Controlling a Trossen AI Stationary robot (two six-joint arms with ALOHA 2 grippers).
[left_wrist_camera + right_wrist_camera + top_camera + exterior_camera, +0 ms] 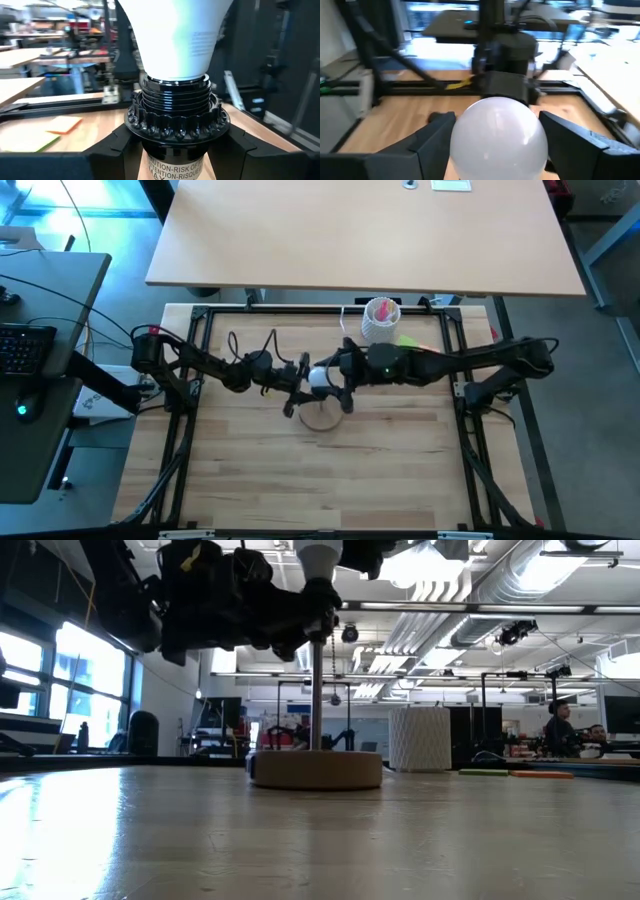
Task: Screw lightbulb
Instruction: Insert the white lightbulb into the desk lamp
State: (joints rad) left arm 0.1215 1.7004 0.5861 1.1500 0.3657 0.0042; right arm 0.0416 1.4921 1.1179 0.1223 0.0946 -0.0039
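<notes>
From above, I saw both arms meet mid-bench over the round stand (pixel 320 416), the lightbulb (pixel 319 377) between them. The low view showed its pole. My left end effector (pixel 175 150) clasped the socket (pixel 175 122), threads partly seated. My right end effector (pixel 499 137) straddled the bulb's dome; grip unclear. I judged more turning was needed.

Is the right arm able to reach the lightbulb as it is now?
Probably yes: the right gripper already brackets the lightbulb above the socket, and nothing stands between them. The left gripper flanks the socket below.
</notes>
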